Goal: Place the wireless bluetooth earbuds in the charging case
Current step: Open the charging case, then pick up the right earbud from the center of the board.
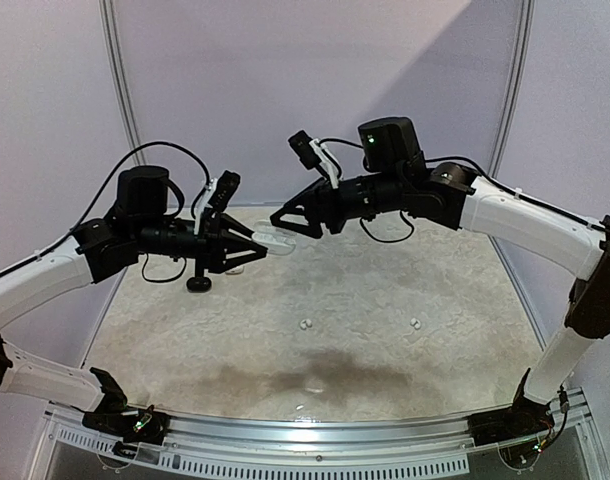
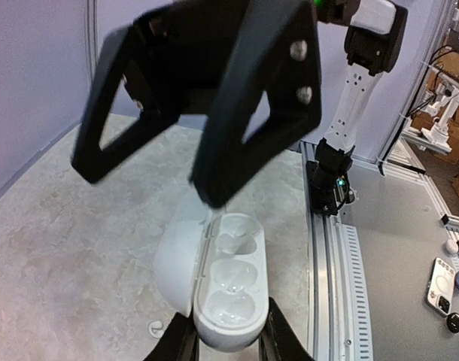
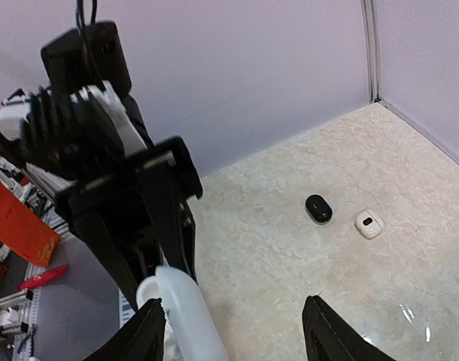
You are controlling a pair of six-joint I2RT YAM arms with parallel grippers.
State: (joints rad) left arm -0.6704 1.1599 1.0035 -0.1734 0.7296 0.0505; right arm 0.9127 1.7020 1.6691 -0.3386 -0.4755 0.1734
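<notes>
The white charging case (image 2: 229,280) hangs above the table with its lid swung open to the left, and my left gripper (image 2: 226,344) is shut on its near end. Its three hollows look pale; whether a bud lies in the far one I cannot tell. My right gripper (image 1: 297,226) stands open right over the case's far end (image 1: 277,240), one fingertip (image 2: 214,197) just above the hinge. In the right wrist view the lid (image 3: 186,316) sits beside the left finger, in the gap between the fingers (image 3: 143,335). White earbuds (image 1: 305,325) (image 1: 415,323) lie on the table, and another one (image 2: 156,326) lies under the case.
A small black oval bud (image 3: 318,208) and a white one with a dark spot (image 3: 369,224) rest on the mottled tabletop near the back corner. An aluminium rail (image 1: 315,435) runs along the near edge. The right arm's base (image 2: 331,180) stands at the table's side.
</notes>
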